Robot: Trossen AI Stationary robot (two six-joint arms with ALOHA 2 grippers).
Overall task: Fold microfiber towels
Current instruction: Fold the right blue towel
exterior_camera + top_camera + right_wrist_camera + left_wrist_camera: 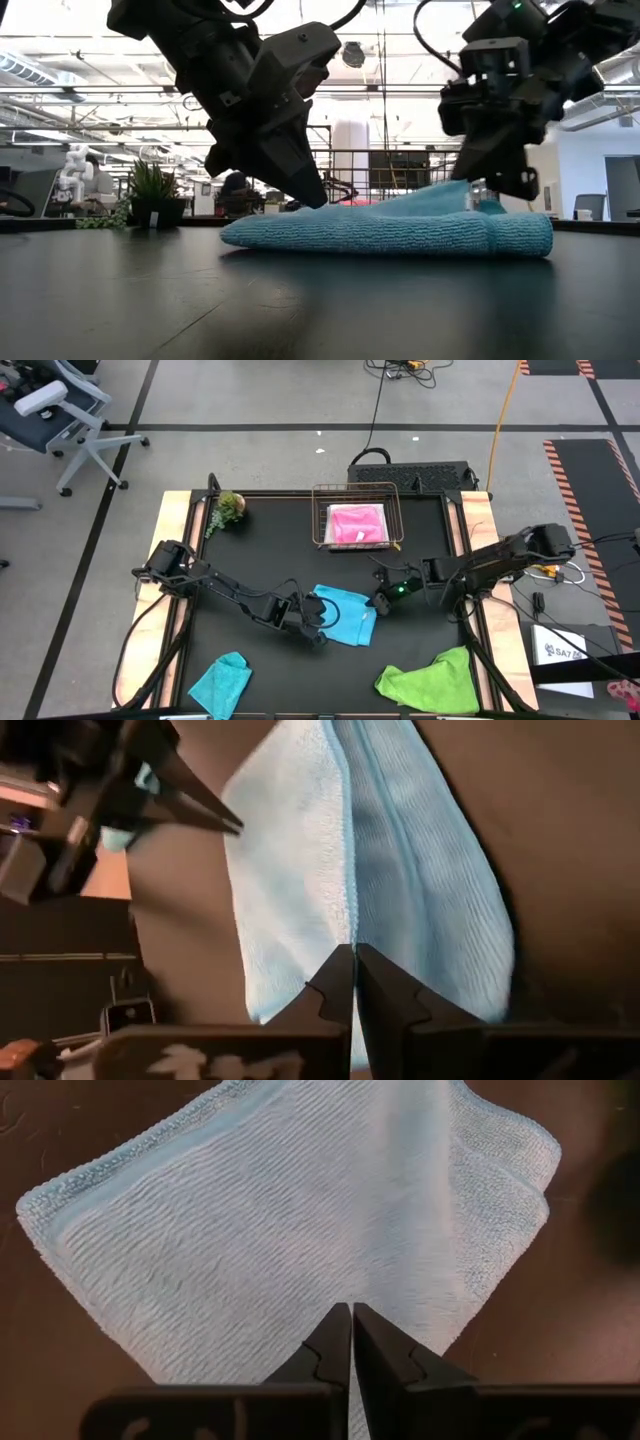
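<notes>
- Left gripper (322, 612), fingers pressed together, pins the near-left edge of the sky blue towel (345, 616) at table centre, probably anchoring it for a fold.
- Right gripper (378, 602), fingers likewise closed, pinches the towel's right edge.
- Four towels visible: sky blue, teal towel (222, 682), pink towel (358, 524) in the wire basket (320, 530), green towel (432, 682).

Sky blue towel (345, 616) folded mid-table; pink towel (359, 524) apparently folded in basket.

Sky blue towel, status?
Left pincer shut on sky blue towel, west edge. Right pincer shut on its east edge. Towel part-folded, mid-table. Nothing in the way.
</notes>
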